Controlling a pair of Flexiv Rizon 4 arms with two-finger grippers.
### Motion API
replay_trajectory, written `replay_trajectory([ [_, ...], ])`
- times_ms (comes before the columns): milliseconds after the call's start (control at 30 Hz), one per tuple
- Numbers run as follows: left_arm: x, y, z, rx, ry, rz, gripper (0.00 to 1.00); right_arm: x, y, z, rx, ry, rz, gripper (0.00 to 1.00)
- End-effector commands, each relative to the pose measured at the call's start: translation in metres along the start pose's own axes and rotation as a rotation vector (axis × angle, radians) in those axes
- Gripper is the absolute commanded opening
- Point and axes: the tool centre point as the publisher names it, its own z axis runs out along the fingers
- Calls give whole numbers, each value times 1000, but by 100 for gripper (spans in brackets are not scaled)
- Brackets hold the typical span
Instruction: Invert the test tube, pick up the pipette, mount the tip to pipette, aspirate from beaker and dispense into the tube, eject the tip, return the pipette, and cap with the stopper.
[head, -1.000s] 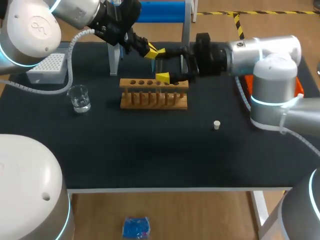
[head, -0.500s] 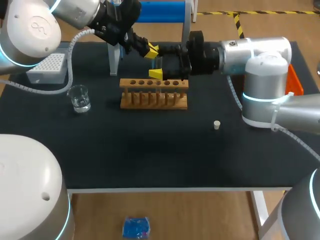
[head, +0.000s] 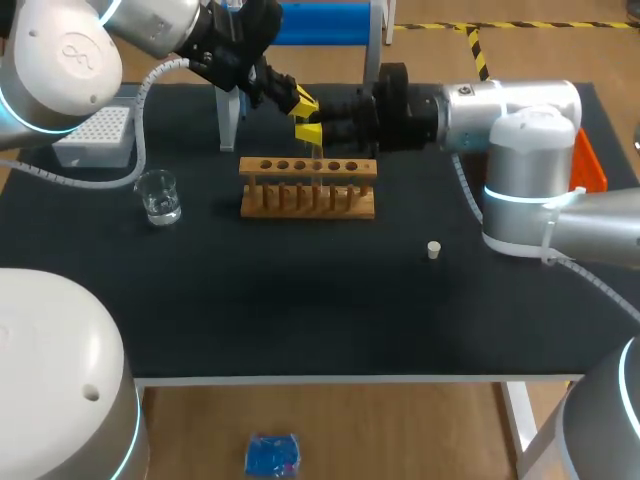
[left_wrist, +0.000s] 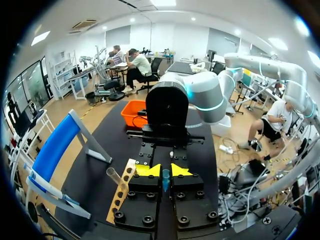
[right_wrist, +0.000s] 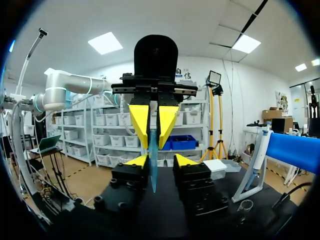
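The left arm (head: 70, 60) comes in over the black table (head: 300, 300) from its far left corner. The right arm (head: 520, 110) stretches level across from the right. Their wrists face each other just above the back of the wooden rack (head: 308, 186). The left gripper (left_wrist: 164, 170) is clamped narrow on the pipette (right_wrist: 153, 172), holding it in the air. The right gripper (right_wrist: 161, 160) is narrow but not closed: the pipette stands between its fingers, close against one, with a gap to the other.
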Motion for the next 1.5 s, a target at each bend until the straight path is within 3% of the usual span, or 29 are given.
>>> replay_trajectory([
  [33,0,0,-1,-4,3,0,0,1,0,-1,0,-4,-1,0],
  [267,0,0,-1,-4,3,0,0,1,0,-2,3,-5,-3,0],
  [300,0,0,-1,-4,3,0,20,0,0,-2,4,-5,-4,0],
  [333,0,0,-1,-4,3,0,100,0,0,-2,4,-5,-4,0],
  [533,0,0,-1,-4,3,0,100,2,1,-7,17,2,-13,0],
  [733,0,0,-1,-4,3,0,100,7,-3,-34,36,27,-9,0],
  [1000,0,0,-1,-4,3,0,100,23,-13,-100,30,69,31,0],
  [1500,0,0,-1,-4,3,0,100,48,-28,-227,19,-1,36,0],
])
